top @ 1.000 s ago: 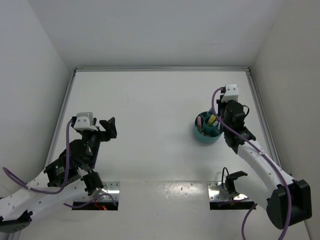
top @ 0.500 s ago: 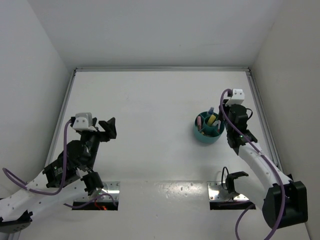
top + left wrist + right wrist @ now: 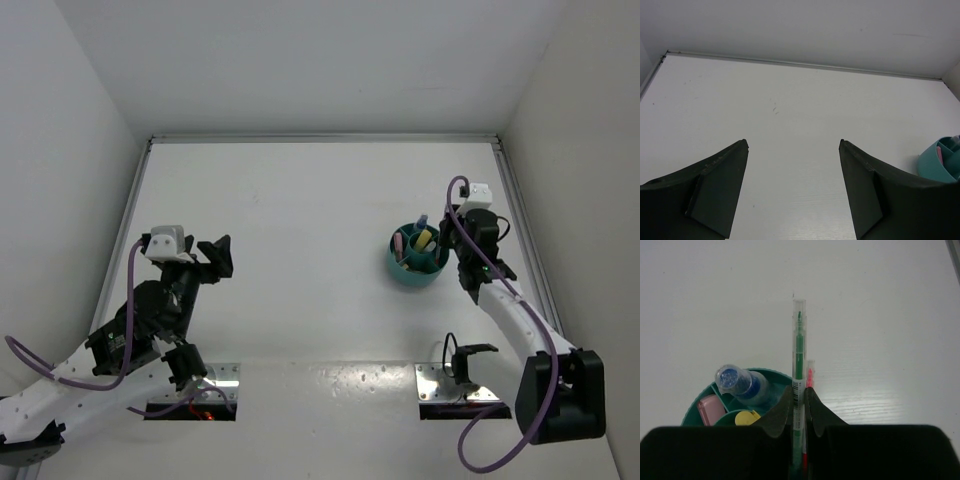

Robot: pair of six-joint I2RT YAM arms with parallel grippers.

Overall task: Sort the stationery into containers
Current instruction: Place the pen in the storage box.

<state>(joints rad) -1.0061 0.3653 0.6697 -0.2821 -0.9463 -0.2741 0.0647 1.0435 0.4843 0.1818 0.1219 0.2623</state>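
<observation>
The teal cup (image 3: 416, 262) stands at the right of the table and holds a pink marker (image 3: 707, 409), a yellow marker (image 3: 746, 417) and a clear blue-capped tube (image 3: 737, 381) leaning on its rim (image 3: 771, 373). My right gripper (image 3: 800, 392) is shut on a thin green pen (image 3: 799, 340) and a thin pink pen (image 3: 810, 376), held together with their lower ends in the right side of the cup, tips sticking out past the fingers. From above, that gripper (image 3: 463, 250) hangs beside the cup's right edge. My left gripper (image 3: 218, 255) is open and empty at the far left.
In the left wrist view the cup (image 3: 940, 162) shows at the right edge, far from the open left gripper (image 3: 793, 145). A raised rail (image 3: 520, 210) and white walls border the table on the right, left and back.
The right arm has moved down at the right side of the cup, still gripping the pens. The left arm has stayed still.
</observation>
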